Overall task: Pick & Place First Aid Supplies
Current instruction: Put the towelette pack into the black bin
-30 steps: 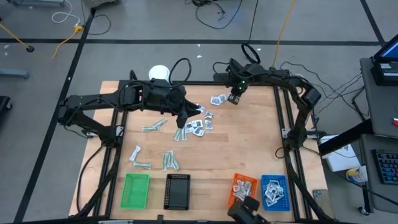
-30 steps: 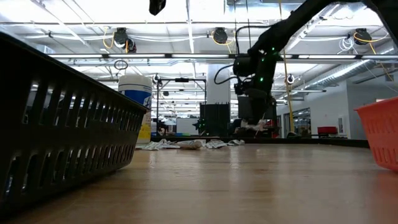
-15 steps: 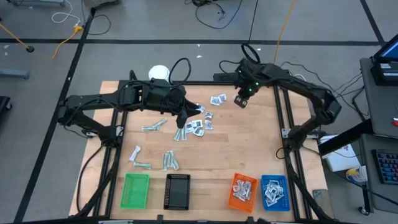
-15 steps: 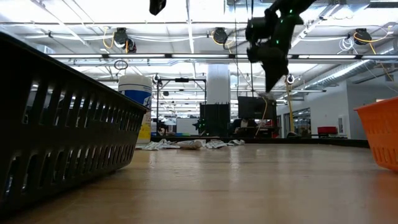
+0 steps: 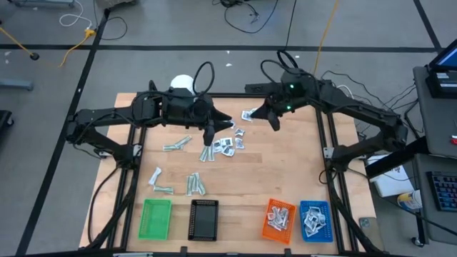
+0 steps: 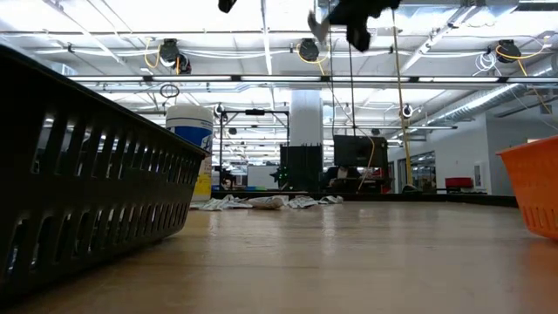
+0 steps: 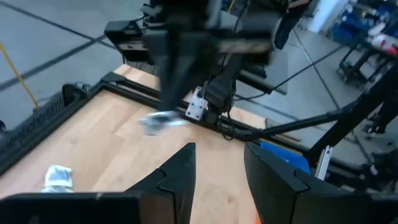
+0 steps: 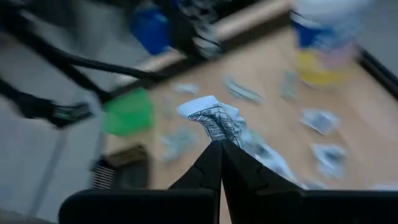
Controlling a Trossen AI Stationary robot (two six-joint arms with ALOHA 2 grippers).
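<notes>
Right wrist view: right gripper (image 8: 219, 144) pinches a white sachet (image 8: 213, 118), lifted clear above the sachet pile (image 5: 227, 141) for carrying. Left gripper (image 5: 209, 137), empty and part-open, hovers over that pile.

The tabletop (image 5: 278, 171) is pale honey-coloured wood with a faint plank pattern, framed by black rails. Along its near edge stand four trays: a bright green tray (image 5: 156, 218) toward the left corner, a black slatted tray (image 5: 205, 219) beside it, then an orange tray (image 5: 278, 218) and a blue tray (image 5: 315, 218) toward the right corner, the last two filled with white packets. Scattered sachets (image 5: 227, 143) near the far middle are white with dark print; the wrapped strips (image 5: 195, 184) nearer the left side are pale grey-green. The bottle (image 6: 189, 139) at the far edge is white with a blue band and yellow label. The right gripper (image 8: 219, 144), black, pinches a white sachet (image 8: 208, 116) with fine black print. Both arms are dark.
</notes>
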